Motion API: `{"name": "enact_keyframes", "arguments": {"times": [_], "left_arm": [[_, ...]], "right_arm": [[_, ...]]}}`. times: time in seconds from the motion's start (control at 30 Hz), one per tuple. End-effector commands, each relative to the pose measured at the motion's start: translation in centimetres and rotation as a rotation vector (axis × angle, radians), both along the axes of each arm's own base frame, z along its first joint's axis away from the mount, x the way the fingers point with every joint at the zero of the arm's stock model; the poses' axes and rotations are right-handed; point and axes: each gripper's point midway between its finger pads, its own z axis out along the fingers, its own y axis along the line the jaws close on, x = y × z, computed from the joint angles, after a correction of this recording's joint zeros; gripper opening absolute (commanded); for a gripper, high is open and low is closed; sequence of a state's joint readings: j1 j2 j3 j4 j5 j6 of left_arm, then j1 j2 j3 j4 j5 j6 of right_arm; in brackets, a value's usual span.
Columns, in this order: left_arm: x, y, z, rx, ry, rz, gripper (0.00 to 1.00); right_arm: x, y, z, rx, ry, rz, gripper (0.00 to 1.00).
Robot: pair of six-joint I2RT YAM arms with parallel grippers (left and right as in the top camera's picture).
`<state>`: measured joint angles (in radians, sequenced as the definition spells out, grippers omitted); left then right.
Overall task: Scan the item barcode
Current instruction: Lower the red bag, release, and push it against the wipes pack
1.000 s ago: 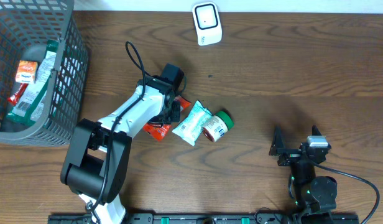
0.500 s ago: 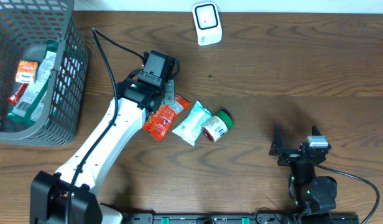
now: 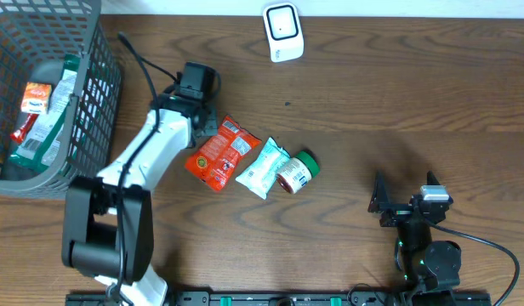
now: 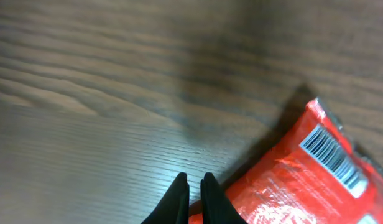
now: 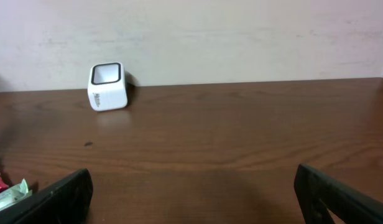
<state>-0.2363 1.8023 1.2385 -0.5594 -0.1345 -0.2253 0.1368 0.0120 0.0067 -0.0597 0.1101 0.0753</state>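
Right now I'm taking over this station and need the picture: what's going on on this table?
The left hand is shut, its tips in the air beside the red packet, which lies on the table with its barcode face up. It is not pinching the packet. The white scanner stands at the far edge, apart from it, so nothing is being scanned yet. The right hand sits open at the near right, holding nothing.
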Motion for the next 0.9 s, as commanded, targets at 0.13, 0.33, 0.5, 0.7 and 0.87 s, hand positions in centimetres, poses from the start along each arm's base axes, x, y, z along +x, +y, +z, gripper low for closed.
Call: {"name": "enact_keyframes", "arguments": {"times": [0.13,0.33,0.5,0.7,0.87], "left_arm": [[-1.5,-2.1,-4.9,-0.117,0.158,-0.105,0.1],[-2.8,-1.8,-6.5,-0.106,0.234,-0.099,0.1],[-4.6,-2.6,-6.7,-0.146,0.306,-0.131,0.1],[-5.8,-3.7,-6.7,-0.18,0.353,-0.159,0.1],[-6.4,-4.9,-6.7,-0.171,0.366,-0.196,0.1]], "right_arm": [[0.0,-0.5,0.0,-0.005,-0.001,-0.024,0.99],[0.0,-0.5,0.0,-0.005,-0.001,-0.024,0.99],[0.0,-0.5,0.0,-0.005,-0.001,-0.024,0.99],[0.0,-0.5,0.0,-0.005,-0.001,-0.024,0.99],[0.0,-0.5,0.0,-0.005,-0.001,-0.024,0.99]]}}
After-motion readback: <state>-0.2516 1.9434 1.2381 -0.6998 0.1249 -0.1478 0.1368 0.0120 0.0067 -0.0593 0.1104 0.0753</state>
